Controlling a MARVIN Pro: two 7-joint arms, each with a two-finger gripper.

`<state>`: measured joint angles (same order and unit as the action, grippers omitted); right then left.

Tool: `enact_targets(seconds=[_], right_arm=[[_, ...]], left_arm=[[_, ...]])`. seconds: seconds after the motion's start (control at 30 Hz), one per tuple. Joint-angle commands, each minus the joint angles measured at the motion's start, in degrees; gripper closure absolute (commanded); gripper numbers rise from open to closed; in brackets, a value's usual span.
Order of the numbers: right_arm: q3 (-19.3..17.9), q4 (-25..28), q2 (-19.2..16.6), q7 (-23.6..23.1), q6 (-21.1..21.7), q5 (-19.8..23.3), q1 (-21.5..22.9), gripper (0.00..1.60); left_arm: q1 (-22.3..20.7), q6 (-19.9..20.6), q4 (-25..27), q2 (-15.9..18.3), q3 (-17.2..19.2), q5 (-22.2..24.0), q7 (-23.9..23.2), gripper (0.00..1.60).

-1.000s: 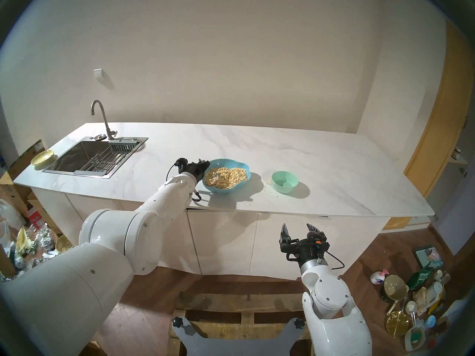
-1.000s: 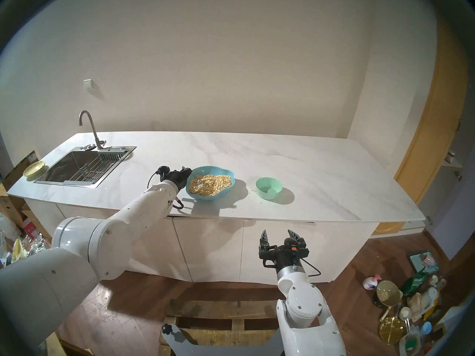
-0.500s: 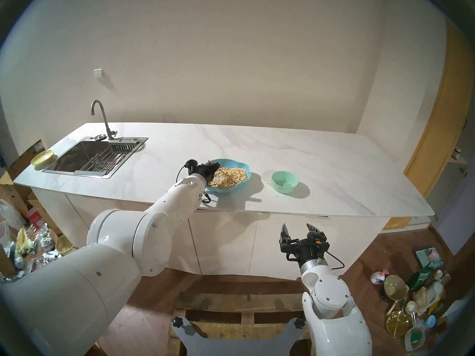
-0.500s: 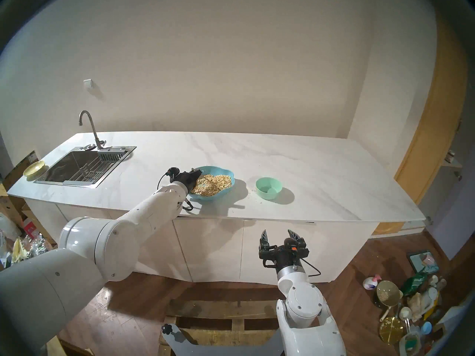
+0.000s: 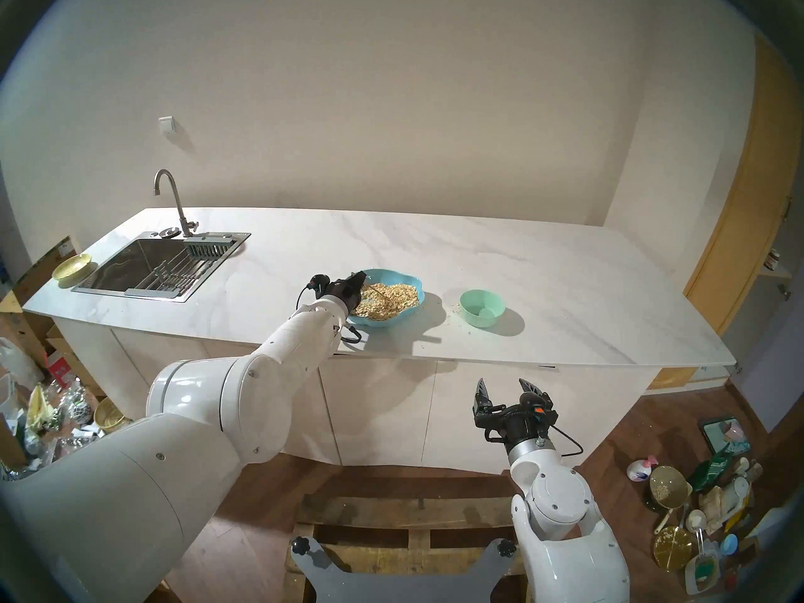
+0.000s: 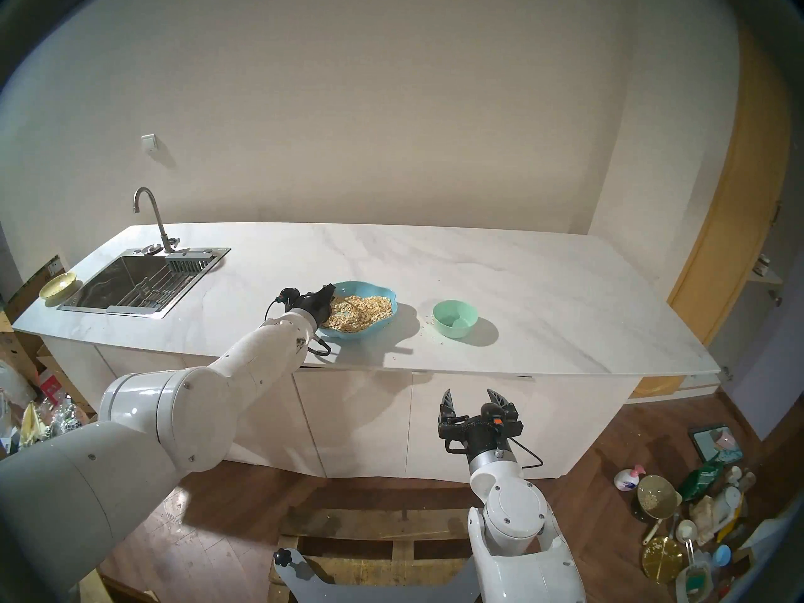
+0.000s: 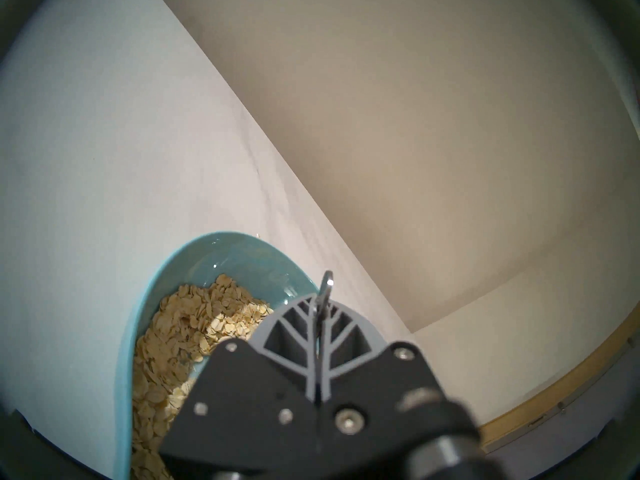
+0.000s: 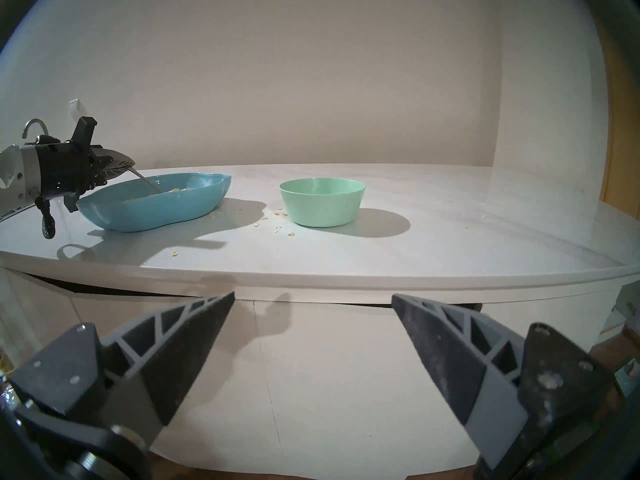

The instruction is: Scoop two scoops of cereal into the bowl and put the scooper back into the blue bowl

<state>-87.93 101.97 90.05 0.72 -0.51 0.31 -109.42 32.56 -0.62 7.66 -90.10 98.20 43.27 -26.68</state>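
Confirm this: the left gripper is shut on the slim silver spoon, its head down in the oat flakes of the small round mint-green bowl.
Wrong bowl. The left gripper is shut on the slim silver spoon, but its head sits in the oat flakes of the large teal-blue scalloped bowl, as the right wrist view shows. The small round mint-green bowl stands apart.

Dim, warm room light — soft shadows fall rightward, fisheye edges dark, near parts blurred.

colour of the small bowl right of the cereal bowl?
Plain mint green, no pattern: the small bowl. Shows best in the right wrist view.
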Motion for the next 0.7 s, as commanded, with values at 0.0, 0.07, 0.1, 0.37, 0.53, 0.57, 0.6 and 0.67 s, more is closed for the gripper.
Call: enact_targets(seconds=[0.0, 0.07, 0.1, 0.37, 0.53, 0.57, 0.6, 0.67], right_arm=[[0.00, 1.41, 0.06, 0.04, -0.27, 0.02, 0.31, 0.00], [0.00, 1.41, 0.06, 0.04, -0.27, 0.02, 0.32, 0.00], [0.00, 1.40, 0.06, 0.04, -0.27, 0.02, 0.32, 0.00], [0.00, 1.33, 0.06, 0.03, -0.30, 0.02, 0.36, 0.00], [0.00, 1.32, 0.06, 0.03, -0.31, 0.02, 0.37, 0.00], [0.00, 1.31, 0.06, 0.03, -0.31, 0.02, 0.37, 0.00], [0.00, 1.30, 0.06, 0.03, -0.31, 0.02, 0.37, 0.00], [0.00, 1.30, 0.06, 0.03, -0.31, 0.02, 0.38, 0.00]], left_arm=[[-1.65, 1.53, 1.32, -0.17, 0.78, 0.99, -2.52, 1.60], [-1.55, 1.60, 1.56, -0.08, 0.73, 0.93, -3.10, 1.60], [-1.53, 1.65, 1.71, -0.05, 0.72, 0.91, -3.27, 1.60], [-2.12, 1.95, 2.99, 0.53, 1.25, 1.27, -4.47, 1.60], [-2.03, 2.03, 4.09, 1.08, 0.66, 0.57, -4.99, 1.60], [-1.96, 1.92, 4.40, 1.24, 0.55, 0.44, -5.31, 1.60], [-1.92, 1.98, 4.65, 1.37, 0.48, 0.42, -5.48, 1.60], [-1.84, 2.12, 5.20, 1.81, 0.34, 0.32, -5.66, 1.60]])
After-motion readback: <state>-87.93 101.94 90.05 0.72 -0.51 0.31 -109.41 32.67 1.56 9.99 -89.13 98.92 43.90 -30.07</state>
